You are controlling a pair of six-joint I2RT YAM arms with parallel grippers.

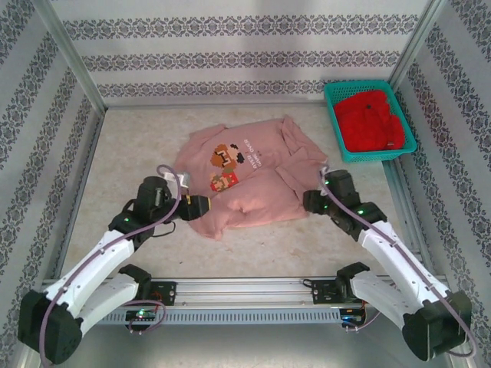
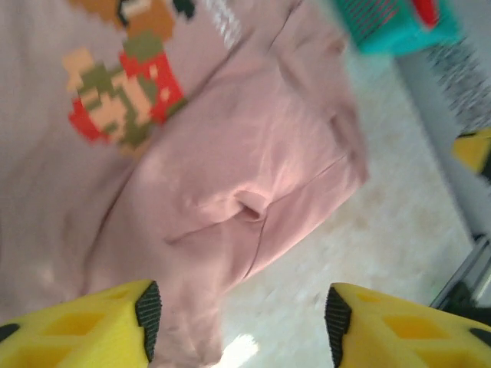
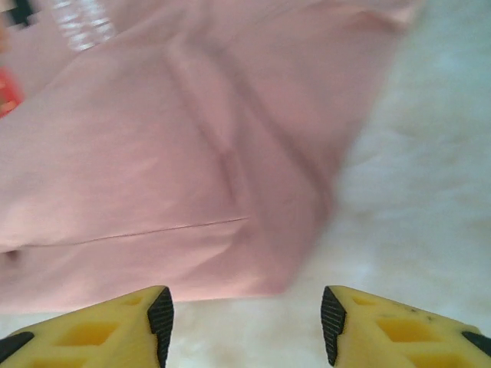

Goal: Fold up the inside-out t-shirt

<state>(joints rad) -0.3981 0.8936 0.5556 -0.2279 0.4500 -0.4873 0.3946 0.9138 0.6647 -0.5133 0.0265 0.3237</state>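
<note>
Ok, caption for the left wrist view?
Open left claw hovers over the wrinkled edge of the pink t-shirt, pixel-art print showing.

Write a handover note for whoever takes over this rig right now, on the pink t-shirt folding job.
Left gripper: open, holding nothing, over the t-shirt's near left corner.
Right gripper: open, holding nothing, at the shirt's near right edge.
T-shirt: mid-table, rumpled, print facing up, cloth bunched on its right side.
Basket with the red garment: far right corner, apart from the shirt.
Done: no neat fold yet.
Left: grasp the shirt and fold it flat.
</note>
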